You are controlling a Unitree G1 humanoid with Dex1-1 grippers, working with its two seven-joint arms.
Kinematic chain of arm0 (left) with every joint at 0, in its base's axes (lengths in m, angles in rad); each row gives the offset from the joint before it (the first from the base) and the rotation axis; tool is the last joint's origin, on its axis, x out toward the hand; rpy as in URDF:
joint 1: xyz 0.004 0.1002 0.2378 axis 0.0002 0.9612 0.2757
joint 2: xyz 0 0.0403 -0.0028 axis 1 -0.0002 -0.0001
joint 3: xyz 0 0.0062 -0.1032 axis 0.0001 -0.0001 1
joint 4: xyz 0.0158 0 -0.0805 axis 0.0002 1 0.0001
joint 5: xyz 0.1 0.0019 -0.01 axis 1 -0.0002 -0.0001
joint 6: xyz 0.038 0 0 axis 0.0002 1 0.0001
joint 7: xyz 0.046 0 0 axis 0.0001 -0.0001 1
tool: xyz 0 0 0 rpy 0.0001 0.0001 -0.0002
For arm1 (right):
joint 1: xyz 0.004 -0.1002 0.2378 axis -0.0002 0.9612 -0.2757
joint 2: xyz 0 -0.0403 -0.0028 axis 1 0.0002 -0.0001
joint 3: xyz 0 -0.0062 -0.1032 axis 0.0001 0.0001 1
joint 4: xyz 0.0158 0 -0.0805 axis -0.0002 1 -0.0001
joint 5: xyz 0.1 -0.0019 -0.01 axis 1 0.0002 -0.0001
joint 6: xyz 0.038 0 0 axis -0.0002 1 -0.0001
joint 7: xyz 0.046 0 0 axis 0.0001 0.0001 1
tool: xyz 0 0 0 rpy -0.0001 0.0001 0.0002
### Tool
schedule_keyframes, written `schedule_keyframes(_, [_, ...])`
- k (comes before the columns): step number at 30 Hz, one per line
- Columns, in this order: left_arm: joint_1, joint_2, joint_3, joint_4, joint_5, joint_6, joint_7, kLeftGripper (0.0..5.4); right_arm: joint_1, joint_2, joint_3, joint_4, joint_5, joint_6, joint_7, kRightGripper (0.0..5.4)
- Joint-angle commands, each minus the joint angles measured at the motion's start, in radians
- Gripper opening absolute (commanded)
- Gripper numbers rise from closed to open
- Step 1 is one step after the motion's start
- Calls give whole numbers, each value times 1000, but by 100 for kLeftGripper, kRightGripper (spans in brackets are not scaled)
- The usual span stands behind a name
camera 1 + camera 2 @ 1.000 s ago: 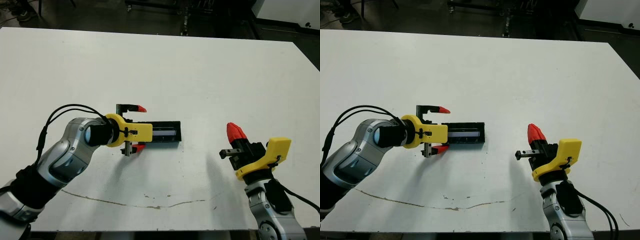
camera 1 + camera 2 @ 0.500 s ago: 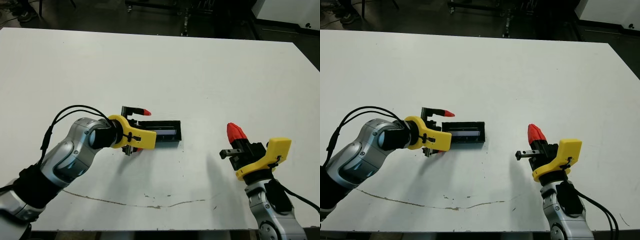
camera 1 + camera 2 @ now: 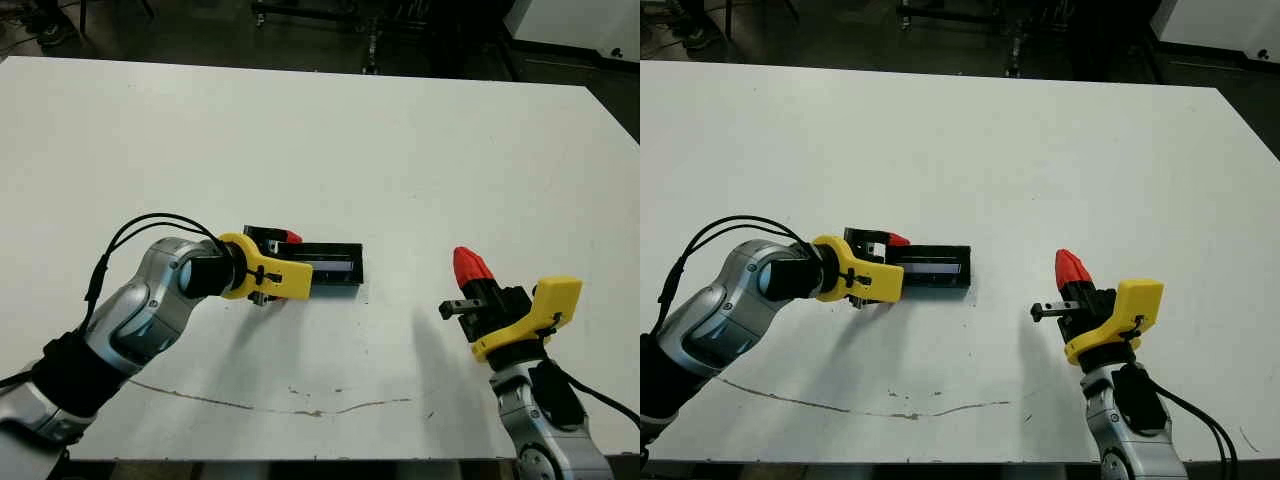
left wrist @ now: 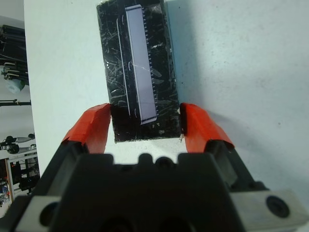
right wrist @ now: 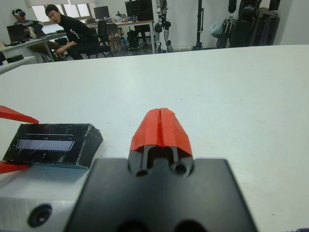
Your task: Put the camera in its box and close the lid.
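Note:
The box (image 3: pixel 335 267) lies mid-table with the lid (image 4: pixel 140 63) flat on top of it. A bluish strip shows in the lid's shiny panel. The camera is hidden. My left gripper (image 4: pixel 146 118) is at the box's left end, its red fingers (image 4: pixel 96 128) pressed against the two long sides, shut on the box. My right gripper (image 3: pixel 470 265) hovers well to the right of the box, its red tips together with nothing between them. The right wrist view shows the box (image 5: pixel 53 147) off to one side.
A thin dark scratch line (image 3: pixel 300 408) runs along the white table (image 3: pixel 420 150) near its front edge. People sit at desks (image 5: pixel 67 29) beyond the table's far side, with stands and equipment behind them.
My left gripper's fingers have closed from a wide spread onto the sides of the box's left end. The box and my right arm have not moved.

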Motion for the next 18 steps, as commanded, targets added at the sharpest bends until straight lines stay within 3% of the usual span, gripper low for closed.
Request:
schedule_keyframes(1, [35,-5,9,38,4,-3,20,336,7,-5,-7,-7,4,13,-11,0])
schedule_keyframes(10, [31,-12,36,32,-19,-2,10,333,7,-3,-7,1,3,4,-8,0])
schedule_keyframes(18, [-128,-36,106,13,-174,196,-161,326,7,-3,-4,0,-3,4,-11,0])
